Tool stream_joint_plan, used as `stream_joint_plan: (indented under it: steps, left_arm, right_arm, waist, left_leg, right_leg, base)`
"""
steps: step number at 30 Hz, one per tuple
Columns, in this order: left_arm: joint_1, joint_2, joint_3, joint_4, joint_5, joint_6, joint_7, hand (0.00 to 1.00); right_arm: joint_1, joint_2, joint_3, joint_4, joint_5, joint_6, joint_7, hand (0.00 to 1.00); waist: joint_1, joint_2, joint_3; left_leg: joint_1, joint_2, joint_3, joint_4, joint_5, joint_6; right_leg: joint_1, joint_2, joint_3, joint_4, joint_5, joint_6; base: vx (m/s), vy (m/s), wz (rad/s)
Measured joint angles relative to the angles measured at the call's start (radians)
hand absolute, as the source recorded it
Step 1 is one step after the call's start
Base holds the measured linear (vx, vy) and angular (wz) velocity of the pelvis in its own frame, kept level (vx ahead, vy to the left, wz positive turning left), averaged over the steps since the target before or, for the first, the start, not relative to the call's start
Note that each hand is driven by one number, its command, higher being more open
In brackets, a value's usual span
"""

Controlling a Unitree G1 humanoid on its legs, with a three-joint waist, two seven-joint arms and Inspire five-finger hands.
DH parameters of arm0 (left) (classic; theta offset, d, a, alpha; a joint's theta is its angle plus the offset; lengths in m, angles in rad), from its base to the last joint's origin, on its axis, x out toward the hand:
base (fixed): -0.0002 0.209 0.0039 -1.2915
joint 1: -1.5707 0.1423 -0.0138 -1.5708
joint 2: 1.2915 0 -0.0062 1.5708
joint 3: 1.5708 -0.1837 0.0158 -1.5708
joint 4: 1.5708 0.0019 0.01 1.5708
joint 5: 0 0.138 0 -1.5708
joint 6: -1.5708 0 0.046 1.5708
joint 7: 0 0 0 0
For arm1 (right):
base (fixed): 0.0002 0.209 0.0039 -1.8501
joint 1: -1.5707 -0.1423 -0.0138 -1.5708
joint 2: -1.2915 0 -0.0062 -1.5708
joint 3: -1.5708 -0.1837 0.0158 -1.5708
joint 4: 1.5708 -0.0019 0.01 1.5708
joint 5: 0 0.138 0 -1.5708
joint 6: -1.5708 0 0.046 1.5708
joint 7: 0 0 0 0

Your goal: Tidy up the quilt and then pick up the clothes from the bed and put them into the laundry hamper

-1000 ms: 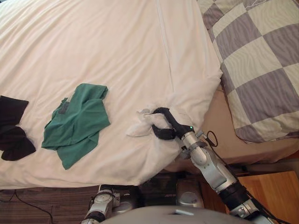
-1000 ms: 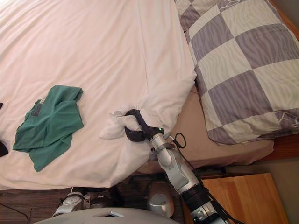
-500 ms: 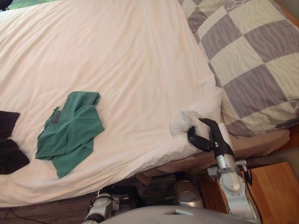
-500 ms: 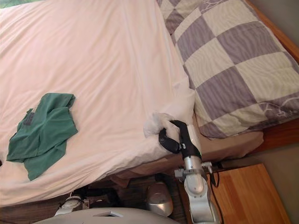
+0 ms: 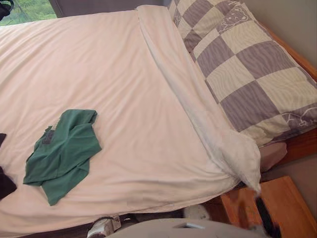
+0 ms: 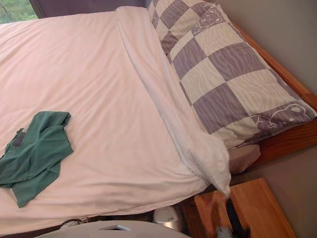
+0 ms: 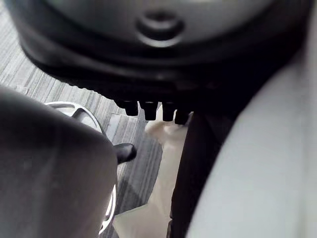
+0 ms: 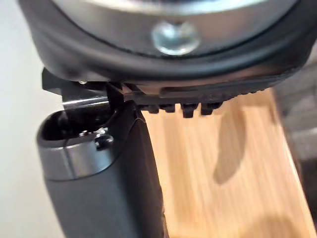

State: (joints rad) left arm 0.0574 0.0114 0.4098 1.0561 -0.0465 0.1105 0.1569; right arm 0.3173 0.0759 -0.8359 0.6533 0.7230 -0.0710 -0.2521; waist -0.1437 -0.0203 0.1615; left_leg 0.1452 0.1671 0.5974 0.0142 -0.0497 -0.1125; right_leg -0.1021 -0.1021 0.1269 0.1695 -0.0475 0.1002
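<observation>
The pale pink quilt (image 5: 124, 99) lies spread over the bed, its top edge in a straight band beside the checked pillow (image 5: 237, 64). Its near corner (image 5: 245, 166) hangs loose over the bed's side. A crumpled green garment (image 5: 62, 148) rests on the quilt at the left, and part of a black garment (image 5: 4, 181) shows at the left edge. My right hand (image 5: 265, 218) is low over the wooden nightstand, open and holding nothing; its thumb (image 8: 99, 168) shows in the right wrist view. My left hand (image 7: 148, 106) hangs idle by the bed's side above the floor.
A wooden nightstand (image 5: 285, 203) stands at the lower right, close to the bed's corner. The wooden bed frame (image 6: 277, 69) runs along the pillow's far side against a grey wall. Grey plank floor (image 7: 74, 89) lies beneath my left hand.
My right hand pulled the quilt's corner toward the pillow, let it go and dropped over the nightstand. The quilt's top edge now lies straight. The camera has turned toward the bed's head.
</observation>
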Motion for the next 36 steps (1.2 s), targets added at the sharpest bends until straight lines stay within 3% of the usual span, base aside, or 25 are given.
stream_joint_plan:
  steps: [7,8,12,14,18,21,26,31,36]
  left_arm:
    - [0.028,-0.012,0.039,-0.009,-0.006,-0.003,0.014,1.00]
    - [0.032,-0.012,0.039,-0.009,-0.023,-0.003,0.015,1.00]
    - [0.047,-0.018,0.036,-0.014,-0.024,-0.020,0.015,1.00]
    - [0.057,-0.024,0.031,-0.041,-0.024,-0.020,0.014,1.00]
    - [0.062,-0.028,0.028,-0.056,-0.024,-0.022,0.012,1.00]
    - [0.062,-0.027,0.010,-0.065,-0.022,-0.022,0.011,1.00]
    - [0.062,-0.022,-0.035,-0.073,-0.016,-0.034,0.010,1.00]
    - [0.054,-0.021,-0.083,-0.072,0.014,-0.044,0.010,1.00]
    - [0.046,-0.013,-0.122,-0.065,0.014,-0.046,0.008,1.00]
  right_arm:
    - [0.061,-0.003,-0.120,-0.024,-0.054,0.041,-0.085,1.00]
    - [0.061,-0.003,-0.109,-0.091,-0.084,0.057,-0.098,0.00]
    - [0.064,-0.012,-0.033,-0.501,-0.202,0.069,-0.146,0.00]
    - [0.053,-0.063,0.017,-0.694,-0.230,0.044,-0.153,0.00]
    - [-0.033,-0.109,0.119,-0.951,-0.247,-0.066,-0.148,0.00]
    - [-0.089,-0.077,0.229,-1.056,-0.247,-0.124,-0.117,0.00]
    - [-0.136,-0.009,0.403,-1.099,-0.245,-0.141,-0.064,0.00]
    - [-0.148,-0.011,0.453,-1.082,-0.245,-0.143,-0.038,0.00]
    - [-0.121,-0.017,0.525,-0.853,-0.243,-0.144,-0.007,0.00]
  waist:
    - [-0.019,-0.006,-0.021]
    - [-0.023,-0.009,-0.025]
    - [-0.024,-0.006,-0.026]
    - [-0.022,-0.006,-0.027]
    - [-0.018,0.001,-0.031]
    - [-0.002,0.003,-0.032]
    - [0.012,0.008,-0.031]
    - [0.029,0.024,-0.024]
    - [0.029,0.036,-0.010]
  left_leg:
    - [0.002,-0.001,0.002,-0.005,-0.008,0.001]
    - [0.003,-0.003,0.002,-0.007,-0.011,0.000]
    - [0.004,-0.017,0.021,-0.017,-0.011,0.003]
    - [0.000,-0.018,0.034,-0.016,-0.008,0.004]
    - [-0.010,-0.013,0.036,0.000,-0.005,-0.002]
    - [-0.015,-0.013,0.030,0.001,-0.005,-0.002]
    - [-0.032,-0.026,-0.003,0.000,-0.004,0.000]
    - [-0.033,-0.050,-0.028,-0.017,0.005,0.011]
    - [-0.033,-0.063,-0.030,-0.024,0.007,0.014]
  right_leg:
    - [-0.006,-0.008,-0.028,0.020,-0.013,0.003]
    - [-0.005,-0.011,-0.028,0.019,-0.013,0.004]
    - [-0.013,-0.023,-0.029,0.016,-0.011,0.013]
    - [-0.017,-0.028,-0.030,0.012,0.002,0.024]
    - [-0.018,-0.028,-0.033,0.001,0.016,0.035]
    - [-0.018,-0.035,-0.039,0.000,0.017,0.037]
    - [-0.010,-0.053,-0.063,-0.011,0.020,0.042]
    - [0.003,-0.073,-0.079,-0.025,0.025,0.050]
    - [0.006,-0.085,-0.081,-0.035,0.029,0.055]
  base:
    - [0.01,-0.009,-0.01]
    - [0.00,0.000,0.00]
    - [0.00,0.000,0.00]
    - [0.00,0.000,0.00]
    - [0.02,-0.005,0.00]
    - [0.02,-0.013,0.06]
    - [0.00,-0.004,0.17]
    - [0.01,0.015,0.17]
    - [0.00,0.005,0.02]
